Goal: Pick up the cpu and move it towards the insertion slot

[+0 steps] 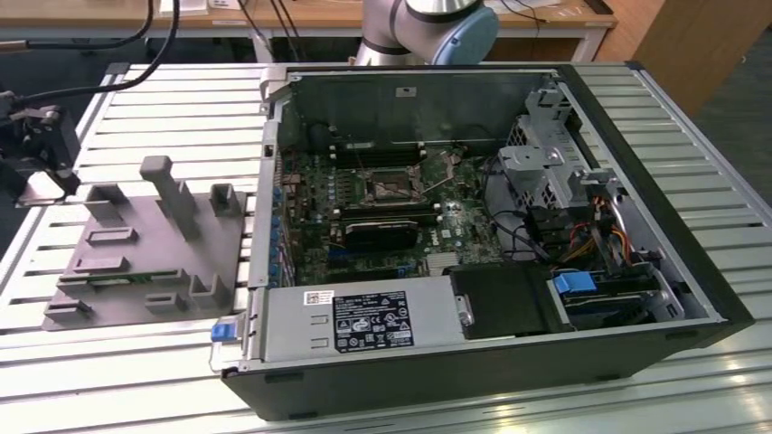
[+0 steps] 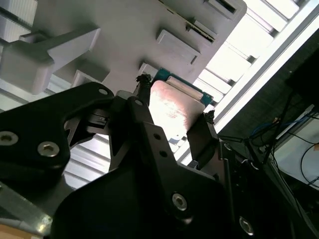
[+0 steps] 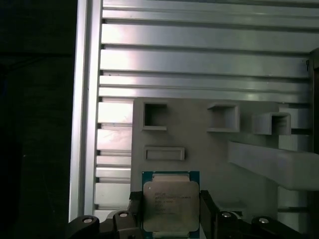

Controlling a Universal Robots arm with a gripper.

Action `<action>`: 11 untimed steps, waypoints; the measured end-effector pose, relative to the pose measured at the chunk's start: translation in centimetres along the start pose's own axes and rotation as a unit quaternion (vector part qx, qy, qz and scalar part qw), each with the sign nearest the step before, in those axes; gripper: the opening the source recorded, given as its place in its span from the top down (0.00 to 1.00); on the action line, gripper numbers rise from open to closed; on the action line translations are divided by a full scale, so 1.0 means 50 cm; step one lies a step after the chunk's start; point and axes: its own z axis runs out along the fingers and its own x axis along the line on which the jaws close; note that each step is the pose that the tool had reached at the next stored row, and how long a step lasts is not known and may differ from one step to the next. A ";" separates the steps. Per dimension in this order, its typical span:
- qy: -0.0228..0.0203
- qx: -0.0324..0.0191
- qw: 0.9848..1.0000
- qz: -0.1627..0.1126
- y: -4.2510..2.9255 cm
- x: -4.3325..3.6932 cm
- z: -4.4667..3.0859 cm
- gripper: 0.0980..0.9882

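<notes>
The cpu (image 3: 171,205) is a flat square chip with a pale silver top and a green rim. It sits between the two black fingers of my gripper (image 3: 171,198), which is shut on its opposite edges. In the second wrist view the cpu (image 2: 175,113) shows the same way, with a fingertip (image 2: 143,85) pressed against one side. In the exterior view my gripper (image 1: 42,181) hangs at the far left, just off the grey tray (image 1: 133,258), holding the cpu (image 1: 46,187). The insertion slot (image 1: 392,185), with its shiny frame and dark centre, lies inside the open computer case, well to the exterior view's right of the gripper.
The grey tray has raised posts (image 1: 163,185) and pockets, and a thin green memory stick (image 1: 115,278) lies in it. The case wall (image 1: 268,181) stands between tray and motherboard. A black heatsink block (image 1: 383,233) sits beside the slot. The slatted metal table (image 1: 145,99) lies underneath.
</notes>
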 end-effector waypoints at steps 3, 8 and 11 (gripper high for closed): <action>0.000 0.000 1.000 0.000 0.001 0.000 -0.017 0.50; 0.000 0.000 1.000 0.000 0.002 -0.001 -0.043 0.50; 0.000 0.000 1.000 0.000 0.002 -0.002 -0.057 0.50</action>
